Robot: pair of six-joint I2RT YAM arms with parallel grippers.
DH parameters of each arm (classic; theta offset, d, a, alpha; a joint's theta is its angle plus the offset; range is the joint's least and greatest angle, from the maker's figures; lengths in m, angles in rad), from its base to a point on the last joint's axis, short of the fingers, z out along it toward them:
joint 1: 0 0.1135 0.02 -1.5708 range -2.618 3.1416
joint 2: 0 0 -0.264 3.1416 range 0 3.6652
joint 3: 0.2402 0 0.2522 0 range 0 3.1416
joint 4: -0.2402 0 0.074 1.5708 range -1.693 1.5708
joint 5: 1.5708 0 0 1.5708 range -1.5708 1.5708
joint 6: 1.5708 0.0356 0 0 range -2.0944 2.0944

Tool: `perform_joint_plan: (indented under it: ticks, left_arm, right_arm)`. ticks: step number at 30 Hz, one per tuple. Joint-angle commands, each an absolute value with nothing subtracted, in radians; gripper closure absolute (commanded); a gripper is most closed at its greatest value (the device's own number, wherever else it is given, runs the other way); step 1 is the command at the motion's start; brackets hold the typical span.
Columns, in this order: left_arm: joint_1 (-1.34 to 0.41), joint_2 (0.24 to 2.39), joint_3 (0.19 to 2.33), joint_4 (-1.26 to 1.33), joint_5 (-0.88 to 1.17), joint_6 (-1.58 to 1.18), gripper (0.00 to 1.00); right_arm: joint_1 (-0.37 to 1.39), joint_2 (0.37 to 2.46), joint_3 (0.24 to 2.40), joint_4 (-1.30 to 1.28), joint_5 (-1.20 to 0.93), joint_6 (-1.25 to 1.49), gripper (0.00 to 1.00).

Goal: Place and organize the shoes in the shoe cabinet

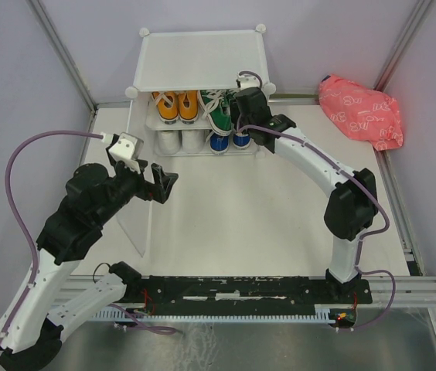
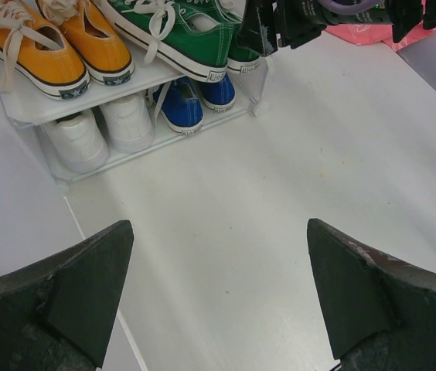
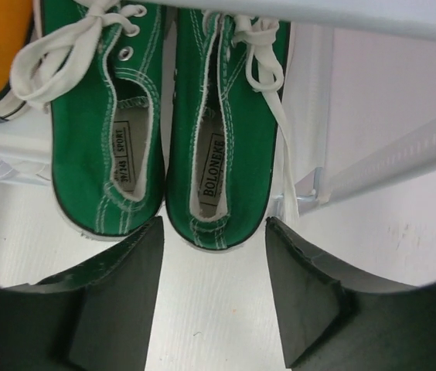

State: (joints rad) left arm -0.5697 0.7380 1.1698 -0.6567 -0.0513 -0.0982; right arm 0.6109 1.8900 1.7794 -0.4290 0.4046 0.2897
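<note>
Left side: my left gripper (image 1: 160, 185) hangs over the desk (image 1: 233, 224) in front of the shoe cabinet (image 1: 202, 58), toward its left. Its jaws are wide apart and it holds nothing; the arm is folded high.

Inside the shoe cabinet: orange shoes (image 1: 175, 106) upper left, white shoes (image 1: 181, 141) beneath them, green shoes (image 1: 218, 110) upper right, blue shoes (image 1: 229, 141) below those.

Right side: my right arm reaches forward to the cabinet's upper right. The right gripper (image 3: 214, 278) has its jaws apart just behind the heel of the right-hand green shoe (image 3: 214, 154); no contact is evident.

Judgement: the step in hand is settling the green pair. The next move calls for a light, square nudge at that heel, clear of the laces and the cabinet's side panel.
</note>
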Motion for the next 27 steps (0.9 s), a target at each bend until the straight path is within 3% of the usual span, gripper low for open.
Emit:
perform_joint_plan:
  ticks: [1, 4, 6, 11, 12, 17, 27]
  left_arm:
    - [-0.567, 0.735, 1.163, -0.631, -0.064, -0.098, 0.01]
    - [-0.568, 0.739, 1.163, -0.633, -0.067, -0.097, 0.01]
    - [-0.568, 0.743, 1.164, -0.633, -0.066, -0.098, 0.01]
    - [-0.568, 0.746, 1.161, -0.632, -0.067, -0.099, 0.01]
    - [-0.568, 0.746, 1.159, -0.632, -0.068, -0.098, 0.01]
    - [-0.568, 0.746, 1.157, -0.634, -0.068, -0.102, 0.01]
    - [-0.568, 0.741, 1.162, -0.649, -0.088, -0.1, 0.01]
  right_arm:
    - [0.588, 1.918, 1.787, -0.393, 0.413, 0.311, 0.4]
    - [0.583, 1.936, 1.771, -0.346, 0.41, 0.306, 0.44]
    - [0.581, 1.945, 1.758, -0.309, 0.41, 0.293, 0.54]
    - [0.577, 1.948, 1.72, -0.212, 0.459, 0.258, 0.95]
    - [0.577, 1.941, 1.703, -0.182, 0.484, 0.251, 0.98]
    - [0.574, 1.927, 1.662, -0.005, 0.607, 0.177, 0.98]
    - [0.551, 2.073, 1.904, -0.089, 0.589, 0.039, 0.98]
